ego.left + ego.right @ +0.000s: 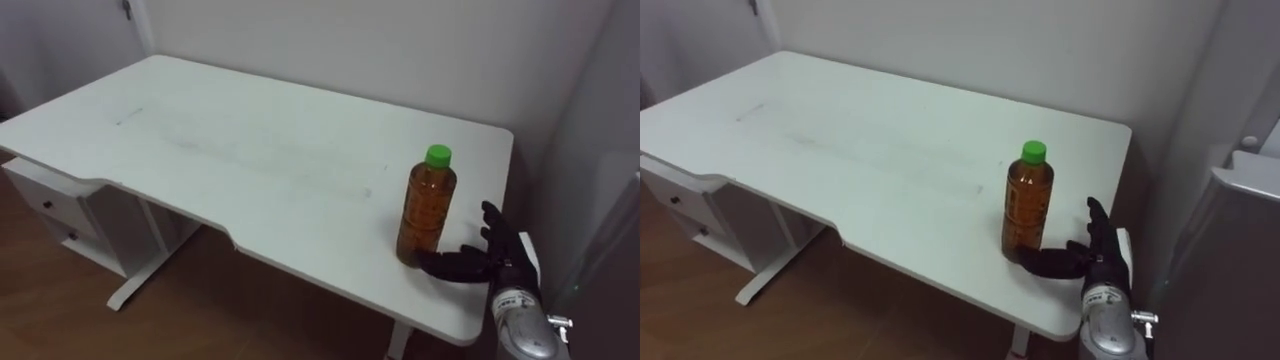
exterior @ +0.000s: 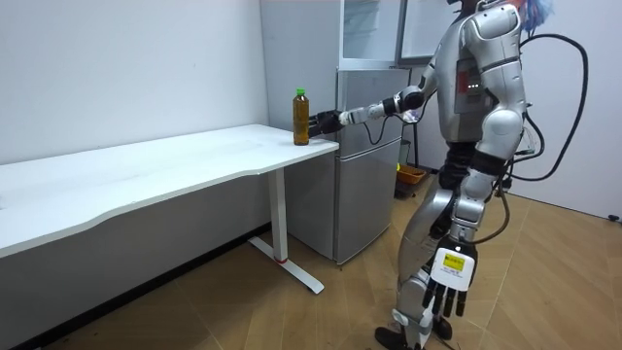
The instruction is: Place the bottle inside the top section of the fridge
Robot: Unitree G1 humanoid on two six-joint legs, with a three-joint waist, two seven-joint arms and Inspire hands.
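A humanoid robot is standing in front of a grey fridge [image 2: 369, 185] that is sitting just beside the end of a long white tabletop [image 1: 250, 150], and it is stretching its right arm out over the tabletop's near corner. The bottle [image 1: 427, 205] is standing upright close to that corner, on the fridge side, and is not yet being held. The right hand [image 1: 495, 262] is sitting low beside the bottle's base with its fingers [image 1: 450, 265] spread wide. The lower ones are reaching forward to the foot of the bottle and seem to be touching it, while the others are pointing up, clear of it. The step in hand is looking like the grasp. To do it well, the hand is probably needing to rise toward the bottle's middle and wrap round it from the side before closing. A push at the base is risking tipping this tall, narrow bottle or sliding it toward the edge. The left hand [image 2: 451, 277] is hanging at the robot's side, fingers relaxed and holding nothing. As for containers, the fridge's lower part is looking closed. Its upper part is running off the top of the room view, and it seems to be open, but what is inside cannot be told. A drawer unit [image 1: 55, 210] under the tabletop's far end is sitting closed. The bottle is carrying brown liquid almost to its neck, with a green cap [image 1: 437, 154] on.
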